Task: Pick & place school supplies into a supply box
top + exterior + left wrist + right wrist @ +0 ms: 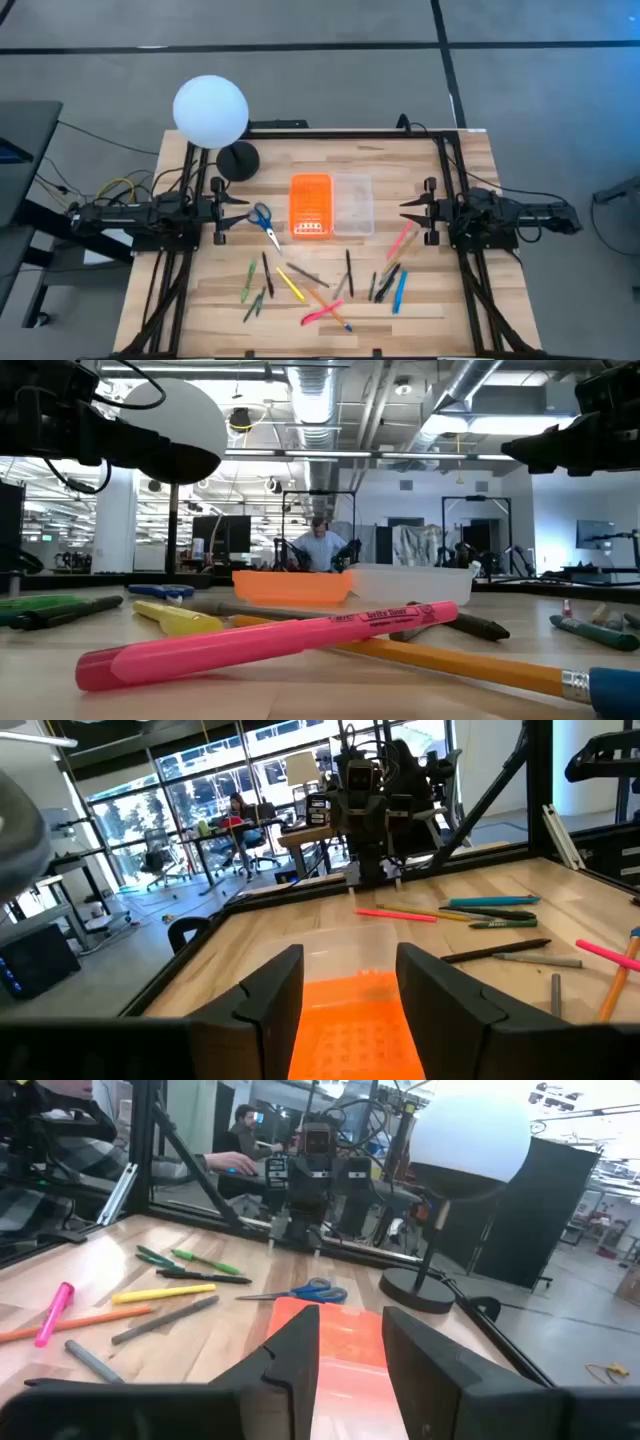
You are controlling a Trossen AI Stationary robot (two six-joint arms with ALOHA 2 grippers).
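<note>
The supply box lies open at the table's middle: its orange lid [311, 207] and beside it, to the right, the clear tray [353, 205]. Blue-handled scissors [263, 222] lie left of the lid. Pens, pencils and markers are scattered flat on the near half of the table, among them a pink highlighter [322, 314], a yellow one [290, 284], green ones [248, 283] and a blue one [401, 290]. My left gripper [235, 208] hovers open, left of the scissors, pointing at the box. Right of the tray, my right gripper [410, 210] also stands open, facing the box.
A white globe lamp [211, 110] on a black round base [238, 160] stands at the far left of the table. Black frame bars [440, 160] run along the table's sides. Bare wood lies between the box and the scattered pens. A person sits in the room behind [320, 545].
</note>
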